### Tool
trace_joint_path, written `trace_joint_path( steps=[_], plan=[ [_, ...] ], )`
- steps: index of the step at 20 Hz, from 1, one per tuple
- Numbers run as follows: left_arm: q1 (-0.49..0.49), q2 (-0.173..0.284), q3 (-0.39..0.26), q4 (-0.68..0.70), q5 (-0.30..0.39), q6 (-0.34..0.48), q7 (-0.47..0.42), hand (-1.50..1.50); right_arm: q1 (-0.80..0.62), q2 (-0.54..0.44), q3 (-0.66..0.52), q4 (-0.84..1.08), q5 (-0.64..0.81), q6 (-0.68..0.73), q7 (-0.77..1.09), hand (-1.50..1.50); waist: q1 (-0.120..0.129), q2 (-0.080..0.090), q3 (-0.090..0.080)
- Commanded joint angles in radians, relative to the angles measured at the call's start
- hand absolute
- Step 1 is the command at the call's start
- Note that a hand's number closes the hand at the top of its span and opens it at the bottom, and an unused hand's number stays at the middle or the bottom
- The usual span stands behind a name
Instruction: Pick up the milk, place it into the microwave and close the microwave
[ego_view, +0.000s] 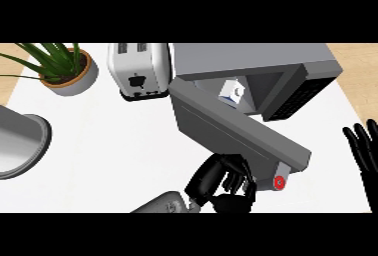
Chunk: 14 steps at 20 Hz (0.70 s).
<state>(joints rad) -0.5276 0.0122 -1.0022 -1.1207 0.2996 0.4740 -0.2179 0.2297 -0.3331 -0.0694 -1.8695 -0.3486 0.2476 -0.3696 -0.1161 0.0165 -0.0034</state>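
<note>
Milk (233, 93) inside microwave (255, 60); left hand (225, 180), fingers curled, empty, against open door (229, 132) outer edge. Right hand (363, 147) open, resting.

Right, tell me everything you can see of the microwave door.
The microwave door is a long grey slab, matte like the microwave body, swung partly open and reaching toward the robot. A red round mark sits near its free end. The left hand is at its outer edge, fingers curled. The milk shows inside, behind the door.

Grey microwave (255, 60), white-and-blue milk (232, 93), white toaster (139, 67), green plant (52, 55), black hands
</note>
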Motion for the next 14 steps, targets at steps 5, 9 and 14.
trace_joint_path(
  steps=[5,9,14],
  plan=[
    [-0.164,-0.012,0.020,0.045,0.158,0.100,-0.065,1.50,-0.005,-0.085,0.020,-0.093,-0.091,0.122,0.069,-1.50,-0.072,0.010,-0.002],
    [-0.251,-0.012,0.071,0.103,0.228,0.123,-0.054,1.50,-0.043,-0.086,0.027,-0.124,-0.118,0.117,0.092,-1.50,-0.094,0.022,-0.002],
    [-0.327,-0.012,0.113,0.178,0.304,0.151,-0.033,1.50,-0.058,-0.094,0.027,-0.155,-0.169,0.128,0.113,-1.50,-0.141,0.037,-0.001]
  ],
)
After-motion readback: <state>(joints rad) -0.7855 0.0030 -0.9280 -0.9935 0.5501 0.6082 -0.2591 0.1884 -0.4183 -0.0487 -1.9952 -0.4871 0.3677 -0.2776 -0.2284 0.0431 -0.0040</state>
